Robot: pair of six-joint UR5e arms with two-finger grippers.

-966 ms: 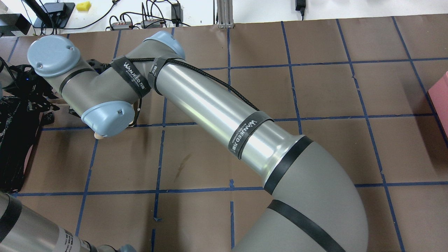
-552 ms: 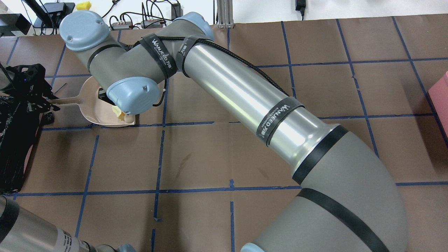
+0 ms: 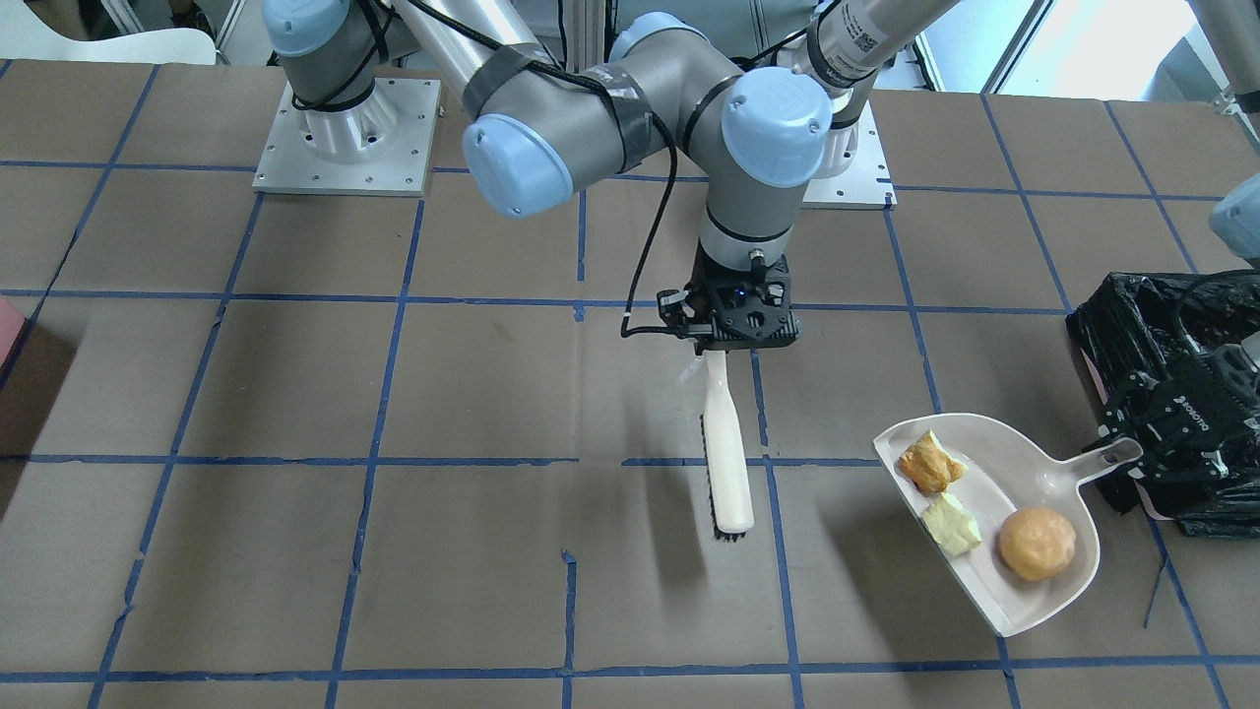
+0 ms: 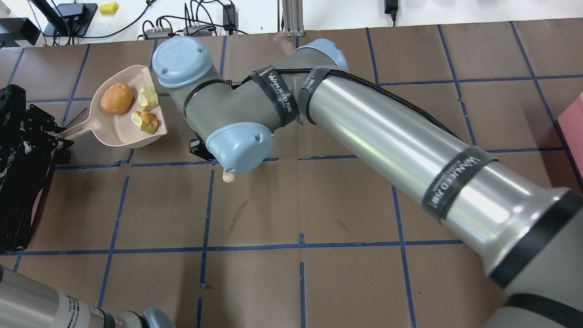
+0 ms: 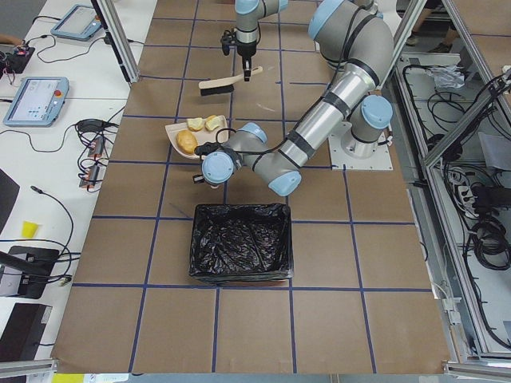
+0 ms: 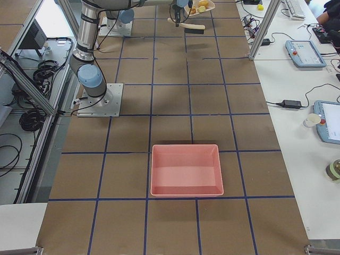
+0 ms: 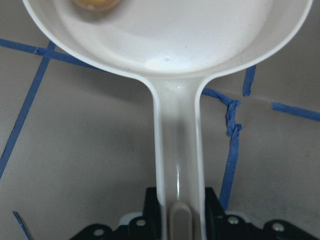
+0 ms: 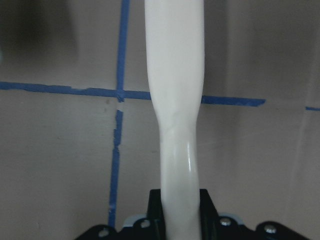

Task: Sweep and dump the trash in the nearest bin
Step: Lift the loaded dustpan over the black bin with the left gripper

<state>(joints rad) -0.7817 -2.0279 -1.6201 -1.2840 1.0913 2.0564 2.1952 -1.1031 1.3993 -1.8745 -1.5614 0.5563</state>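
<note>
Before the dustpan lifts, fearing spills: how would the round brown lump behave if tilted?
The round lump looks spherical, so it probably rolls. Lying at the handle end of the dustpan, it likely stays unless the open edge dips.

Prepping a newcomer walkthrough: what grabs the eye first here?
The pale dustpan carrying three trash pieces, its handle held by the left gripper, sits right beside the black-lined bin at the robot's left end of the table. Next is the right gripper, holding a white brush by its handle at mid-table, clear of the dustpan.
</note>
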